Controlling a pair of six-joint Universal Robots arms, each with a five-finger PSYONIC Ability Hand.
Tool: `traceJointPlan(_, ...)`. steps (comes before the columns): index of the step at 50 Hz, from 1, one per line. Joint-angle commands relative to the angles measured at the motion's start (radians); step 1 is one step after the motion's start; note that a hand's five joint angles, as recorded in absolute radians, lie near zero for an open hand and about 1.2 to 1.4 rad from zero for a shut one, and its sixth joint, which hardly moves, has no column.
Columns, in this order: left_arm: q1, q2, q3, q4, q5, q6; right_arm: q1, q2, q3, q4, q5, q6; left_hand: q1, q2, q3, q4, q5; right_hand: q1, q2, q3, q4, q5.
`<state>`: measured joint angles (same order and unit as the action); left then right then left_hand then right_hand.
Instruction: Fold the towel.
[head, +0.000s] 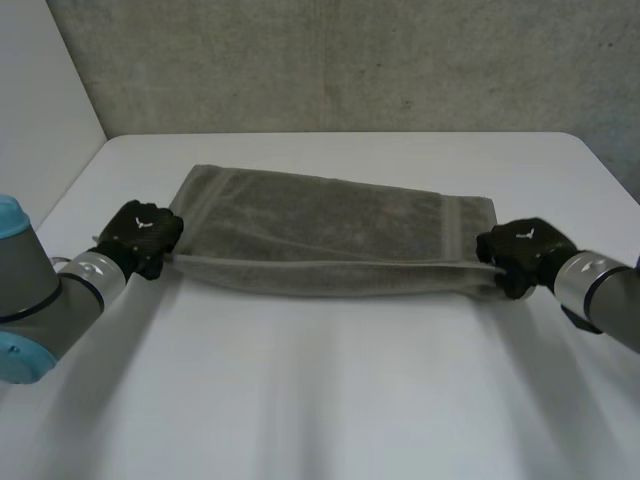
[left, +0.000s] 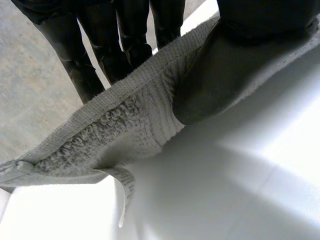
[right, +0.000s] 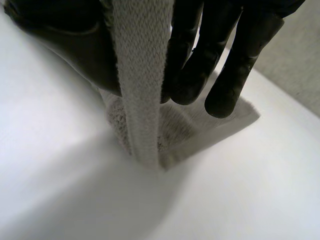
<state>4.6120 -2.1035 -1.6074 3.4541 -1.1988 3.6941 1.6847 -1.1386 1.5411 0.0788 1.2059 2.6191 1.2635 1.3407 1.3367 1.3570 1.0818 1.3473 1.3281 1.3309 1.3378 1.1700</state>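
Observation:
A grey towel (head: 330, 235) lies across the middle of the white table (head: 330, 390), its near long edge lifted into a taut ridge between my two hands. My left hand (head: 143, 236) is shut on the towel's near left corner. In the left wrist view the thumb (left: 225, 75) presses the towel (left: 125, 125) against the fingers (left: 127, 40). My right hand (head: 523, 254) is shut on the near right corner. In the right wrist view the towel's hem (right: 142, 90) runs between thumb (right: 65, 45) and fingers (right: 235, 70).
A concrete wall (head: 350, 60) stands behind the table's far edge. Bare table surface lies in front of the towel, towards me, and a strip behind it. The table's right far corner (head: 575, 145) is rounded.

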Motion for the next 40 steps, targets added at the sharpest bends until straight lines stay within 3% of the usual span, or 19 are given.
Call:
traceJointPlan(1,-0.004,0.155,-0.037,-0.016,0.002,-0.051,-0.063,-0.177,-0.03,0.108,-0.038,0.002,0.133,0.056,0.06,0.039,0.14,0.049,0.068,0.065,0.058,0.052)
traceJointPlan(8,-0.001,0.425,-0.086,-0.021,0.008,-0.227,-0.148,-0.314,-0.091,0.233,-0.143,-0.004,0.133,0.056,0.06,0.039,0.14,0.049,0.068,0.065,0.058,0.052)
traceJointPlan(10,-0.001,0.46,-0.091,-0.021,0.01,-0.25,-0.183,-0.334,-0.14,0.284,-0.195,-0.013,0.133,0.056,0.06,0.039,0.14,0.049,0.068,0.065,0.058,0.052)
traceJointPlan(17,0.019,0.494,-0.088,-0.023,0.012,-0.273,-0.186,-0.322,-0.213,0.297,-0.206,-0.037,0.133,0.056,0.06,0.039,0.14,0.049,0.068,0.065,0.058,0.052)
traceJointPlan(24,0.019,0.308,-0.03,-0.026,0.008,-0.269,-0.154,-0.161,-0.274,0.295,-0.175,-0.105,0.133,0.056,0.06,0.039,0.14,0.049,0.068,0.065,0.058,0.052)
traceJointPlan(29,0.002,0.165,0.056,-0.042,0.007,-0.269,-0.076,0.009,-0.346,0.294,-0.068,-0.201,0.133,0.056,0.06,0.039,0.14,0.049,0.068,0.065,0.058,0.052)
traceJointPlan(40,-0.022,-0.134,0.361,-0.07,-0.007,-0.27,-0.005,0.232,-0.473,0.159,0.001,-0.188,0.133,0.056,0.06,0.039,0.14,0.049,0.068,0.065,0.058,0.052)
